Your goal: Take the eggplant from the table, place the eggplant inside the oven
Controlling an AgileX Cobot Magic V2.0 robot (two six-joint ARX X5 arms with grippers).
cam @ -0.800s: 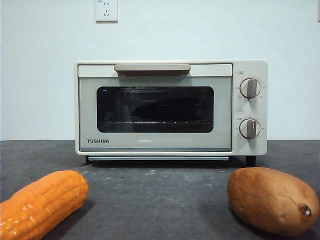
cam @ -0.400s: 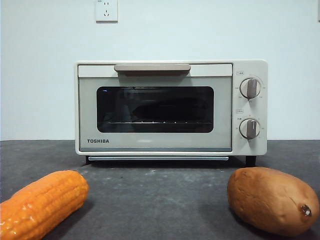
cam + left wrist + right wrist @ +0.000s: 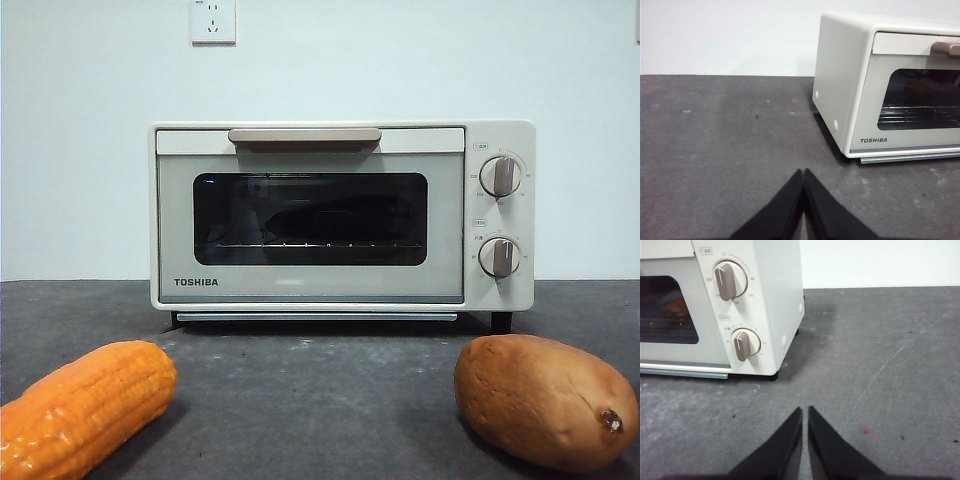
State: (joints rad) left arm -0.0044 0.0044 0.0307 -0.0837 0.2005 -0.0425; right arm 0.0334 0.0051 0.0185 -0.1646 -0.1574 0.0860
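The oven (image 3: 340, 215) stands with its door shut, and through the dark window a long dark shape, most likely the eggplant (image 3: 335, 220), lies on the wire rack (image 3: 320, 244) inside. The glass is too dim to make out its stem end or exactly how it sits. No eggplant shows on the counter (image 3: 320, 390) in any view. Judging by this, the task looks finished or nearly so, with nothing left but for the arms to rest.

In front of the oven, a corn cob (image 3: 85, 405) lies to one side and a sweet potato (image 3: 545, 400) to the other, both well apart from it.

The left claw (image 3: 804, 172) has its jaws pressed together on nothing, off the oven's plain side. The right claw (image 3: 805, 410) is closed to a thin slit, empty too, off the knob (image 3: 730, 280) side.
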